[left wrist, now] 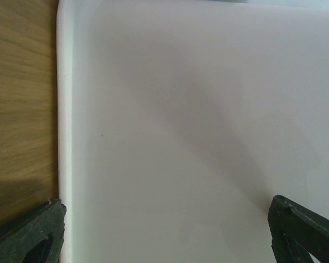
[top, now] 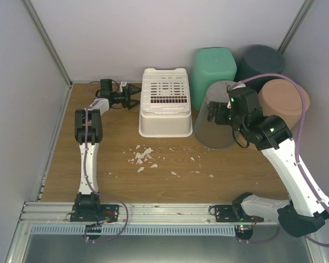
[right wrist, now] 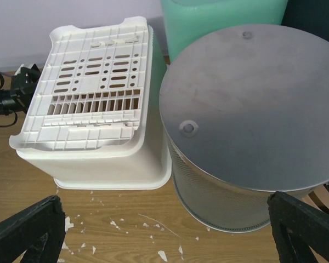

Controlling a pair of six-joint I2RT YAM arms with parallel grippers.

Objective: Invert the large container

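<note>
The large white container (top: 165, 104) sits base-up on the bench (top: 115, 161), long axis running away from the arms. The released left claw (top: 137, 96) faces its left wall; the right claw (top: 213, 112), likewise released, hovers farther off.

Smooth matt white plastic container (right wrist: 93, 159), dull grey metal mesh bin (right wrist: 252, 104), wood-grain tabletop (right wrist: 115, 205).

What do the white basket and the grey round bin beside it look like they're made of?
White basket: moulded plastic, matte, judging by its ribbed, slotted base and rounded rim. Grey bin: probably metal, with a dull brushed base, two rivet-like studs and a fine mesh wall.
</note>
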